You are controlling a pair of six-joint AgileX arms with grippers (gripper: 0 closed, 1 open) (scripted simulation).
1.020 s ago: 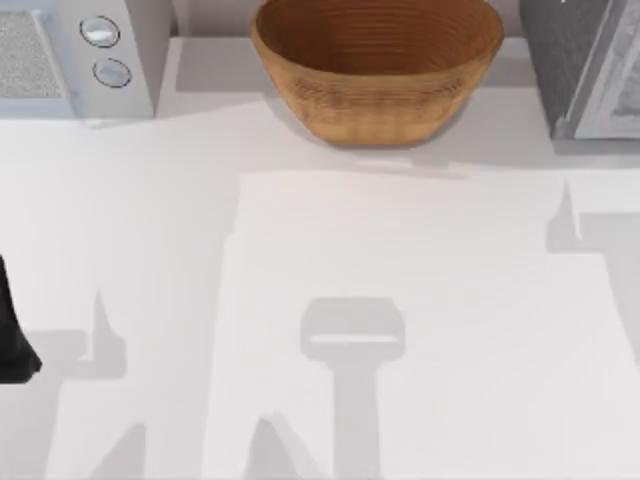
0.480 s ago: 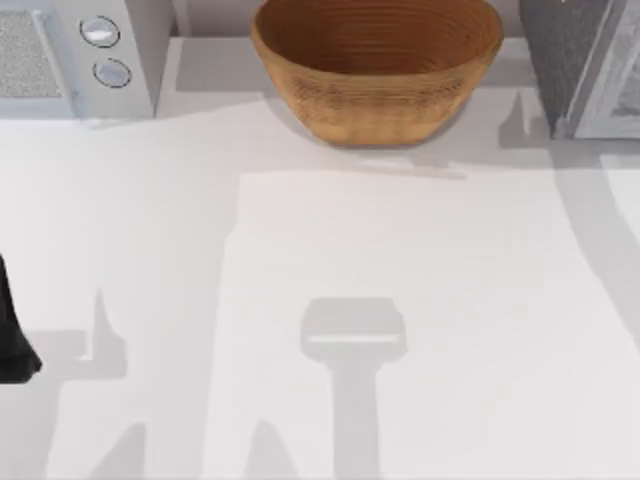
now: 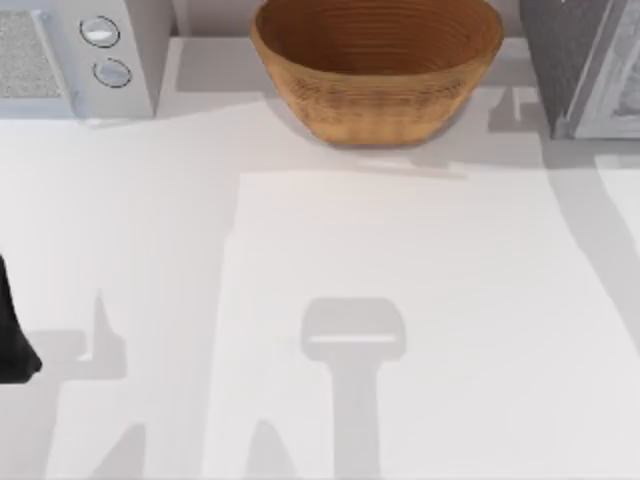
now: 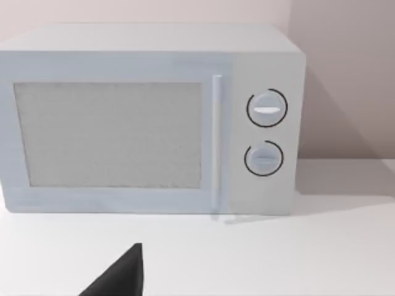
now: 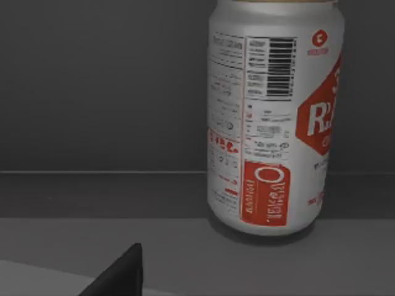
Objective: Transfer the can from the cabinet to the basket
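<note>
The left arm [image 3: 12,335] sits parked at the bench's [image 3: 300,240] left edge, facing the microwave [image 3: 75,55]. The basket [image 3: 375,65] stands far centre. The can [image 5: 271,117] stands upright inside the dark cabinet [image 3: 580,60], far right, before the right tool; I cannot tell either tool's state.

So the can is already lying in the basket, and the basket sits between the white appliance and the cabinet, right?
Not quite. The basket holds no can in the top view. The right wrist view shows the can standing upright on a dark grey shelf, apparently inside the cabinet. The basket does sit between the white appliance and the cabinet.
</note>
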